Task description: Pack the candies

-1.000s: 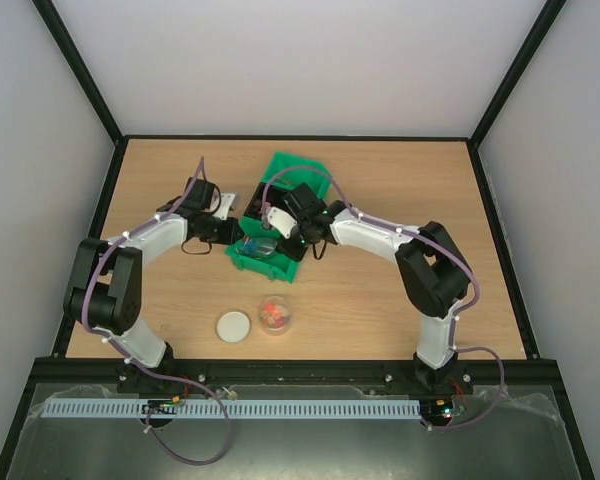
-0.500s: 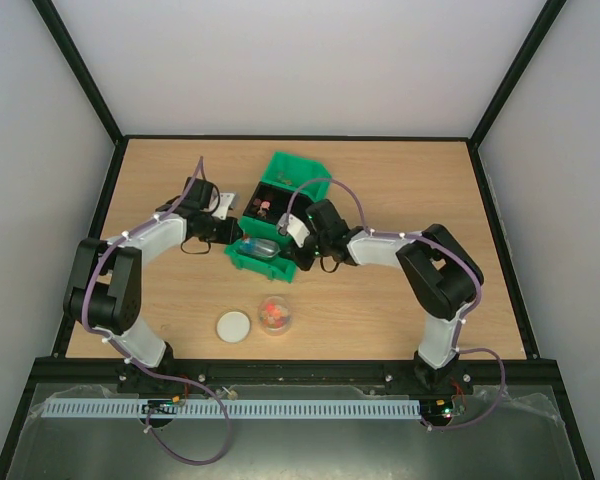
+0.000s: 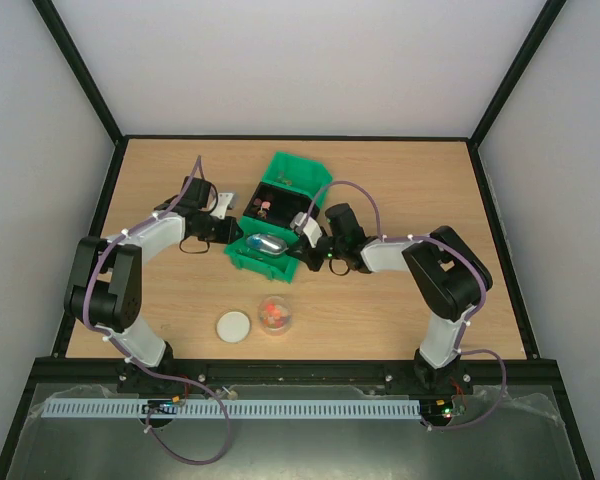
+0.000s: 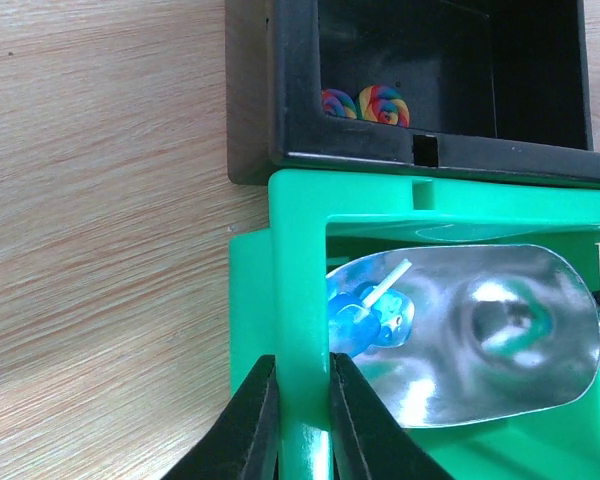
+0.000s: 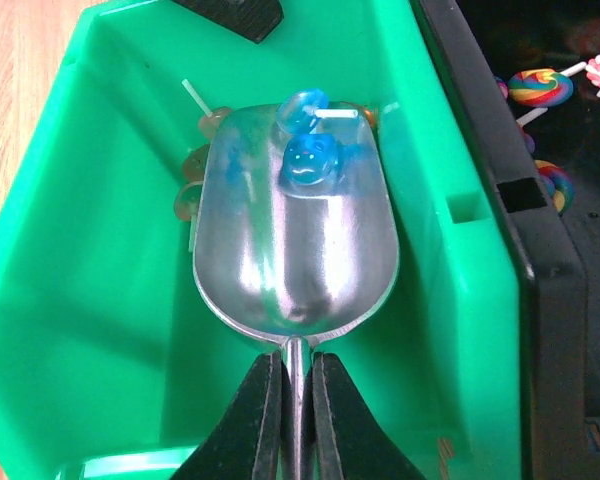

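My left gripper (image 4: 302, 400) is shut on the left wall of the green bin (image 4: 300, 260), also seen in the top view (image 3: 230, 232). My right gripper (image 5: 296, 390) is shut on the handle of the metal scoop (image 5: 295, 230) and holds it inside the green bin (image 5: 100, 300). Two blue candies (image 5: 305, 150) lie at the scoop's front; they also show in the left wrist view (image 4: 370, 315). Brownish candies (image 5: 195, 175) lie on the bin floor beside the scoop. A clear jar (image 3: 275, 316) holding a few red and orange candies stands on the table.
A black bin (image 4: 280, 90) sits against the green bin's far side with swirl lollipops (image 4: 365, 103) in it. A white lid (image 3: 234, 326) lies left of the jar. The wooden table (image 3: 430, 180) is fenced by black frame rails.
My right arm has drawn back to the right and lowered. The scoop now lies in the green bin's near part with blue candies in it. The left gripper keeps its hold.
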Robot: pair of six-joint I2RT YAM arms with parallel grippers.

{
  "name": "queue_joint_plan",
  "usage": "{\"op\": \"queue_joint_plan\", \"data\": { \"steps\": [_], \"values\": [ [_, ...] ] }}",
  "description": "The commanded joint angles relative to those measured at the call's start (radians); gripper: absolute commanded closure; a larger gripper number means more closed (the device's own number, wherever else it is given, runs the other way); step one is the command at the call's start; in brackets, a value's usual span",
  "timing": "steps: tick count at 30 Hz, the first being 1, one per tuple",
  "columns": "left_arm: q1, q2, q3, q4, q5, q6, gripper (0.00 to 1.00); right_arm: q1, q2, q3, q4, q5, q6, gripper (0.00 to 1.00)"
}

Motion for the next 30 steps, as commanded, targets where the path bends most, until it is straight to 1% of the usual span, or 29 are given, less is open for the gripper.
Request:
{"op": "queue_joint_plan", "data": {
  "steps": [1,5,10,17,24,28,30],
  "values": [
    [0.008,0.021,0.012,-0.040,0.037,0.022,0.98,-0.006,-0.019,-0.041,-0.013,-0.015,-0.019,0.99],
    [0.012,0.024,0.015,-0.043,0.036,0.024,0.98,-0.009,-0.050,-0.084,0.014,-0.019,-0.048,0.99],
    [0.013,0.029,0.017,-0.047,0.038,0.025,0.98,-0.012,-0.109,-0.112,0.076,-0.037,-0.027,0.99],
    [0.017,0.031,0.021,-0.047,0.025,0.027,0.98,-0.017,-0.193,-0.103,0.049,-0.061,-0.019,0.99],
    [0.018,0.035,0.036,-0.054,0.014,0.032,0.98,-0.053,-0.328,-0.112,-0.103,-0.151,-0.124,0.99],
    [0.018,0.037,0.040,-0.057,0.012,0.036,0.98,-0.074,-0.425,-0.114,-0.270,-0.229,-0.257,0.99],
    [0.019,0.036,0.040,-0.058,0.013,0.037,0.98,-0.080,-0.476,-0.111,-0.394,-0.268,-0.339,0.99]
  ]
}}
